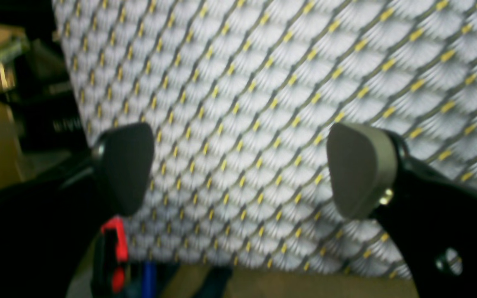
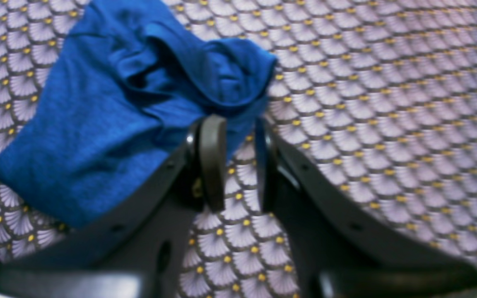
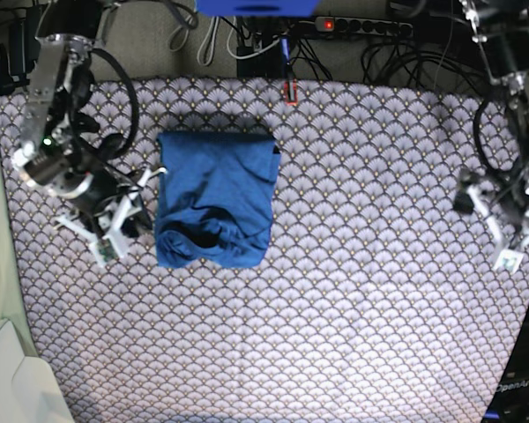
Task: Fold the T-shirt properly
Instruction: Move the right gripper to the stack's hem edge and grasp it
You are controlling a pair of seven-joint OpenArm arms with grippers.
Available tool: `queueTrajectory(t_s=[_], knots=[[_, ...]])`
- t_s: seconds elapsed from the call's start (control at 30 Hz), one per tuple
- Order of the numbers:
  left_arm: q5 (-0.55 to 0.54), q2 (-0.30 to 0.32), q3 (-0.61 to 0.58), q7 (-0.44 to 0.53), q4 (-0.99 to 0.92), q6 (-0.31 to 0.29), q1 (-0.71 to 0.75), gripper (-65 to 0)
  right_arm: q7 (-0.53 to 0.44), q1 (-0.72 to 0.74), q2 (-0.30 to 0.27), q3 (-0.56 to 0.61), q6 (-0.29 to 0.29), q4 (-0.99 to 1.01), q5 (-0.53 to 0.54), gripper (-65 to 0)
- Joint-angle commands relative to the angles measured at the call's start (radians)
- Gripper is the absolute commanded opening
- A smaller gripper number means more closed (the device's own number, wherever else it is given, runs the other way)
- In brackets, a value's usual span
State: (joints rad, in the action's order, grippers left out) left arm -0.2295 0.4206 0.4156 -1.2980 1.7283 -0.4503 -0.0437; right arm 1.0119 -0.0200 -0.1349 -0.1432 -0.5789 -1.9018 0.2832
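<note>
A scallop-patterned cloth (image 3: 353,291) covers the table, cables and a power strip (image 3: 370,26) behind; the folded T-shirt (image 3: 216,198) lies left of centre, the right gripper (image 2: 240,161) narrowly parted and empty beside it, the left gripper (image 1: 238,169) spread wide.

T-shirt (image 2: 97,124) – rumpled, by r. jaws

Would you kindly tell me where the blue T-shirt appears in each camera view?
Left wrist: not in it.
Right wrist: T-shirt fills the upper left, reaching the jaws.
Base: folded bundle left of centre.
Shared landmark: the scallop-patterned cloth under everything.
</note>
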Motion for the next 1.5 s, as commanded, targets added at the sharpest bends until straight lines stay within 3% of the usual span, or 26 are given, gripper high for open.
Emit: queueTrajectory(t_s=[0.0,0.47,0.67,0.97,1.2,1.3,1.47], knots=[[-0.001,0.016,0.03,0.008,0.017,-0.002,0.005,0.0,-0.021,0.01,-0.002,0.004,0.0,0.008,0.001,-54.0],[-0.001,0.045,0.138,0.014,0.017,-0.002,0.09,0.0,-0.095,0.202,0.002,0.089,-0.002,0.41,0.004,-54.0],[-0.001,0.045,0.138,0.014,0.017,-0.002,0.087,0.0,-0.193,0.275,0.008,0.178,0.0,0.536,0.003,-54.0],[-0.001,0.079,0.136,0.008,0.017,-0.002,0.094,0.0,-0.368,0.521,0.021,0.212,0.001,0.914,0.0,-54.0],[-0.001,0.083,0.138,0.008,0.017,-0.002,0.095,0.0,-0.39,0.592,0.013,0.212,0.003,0.941,0.0,-54.0],[-0.001,0.083,0.133,0.011,0.017,-0.002,0.094,0.0,-0.379,0.599,-0.016,0.207,0.003,0.939,0.001,-54.0],[-0.001,0.076,0.128,0.014,0.006,-0.002,0.094,0.0,-0.287,0.519,-0.012,0.21,-0.003,0.761,0.004,-54.0]])
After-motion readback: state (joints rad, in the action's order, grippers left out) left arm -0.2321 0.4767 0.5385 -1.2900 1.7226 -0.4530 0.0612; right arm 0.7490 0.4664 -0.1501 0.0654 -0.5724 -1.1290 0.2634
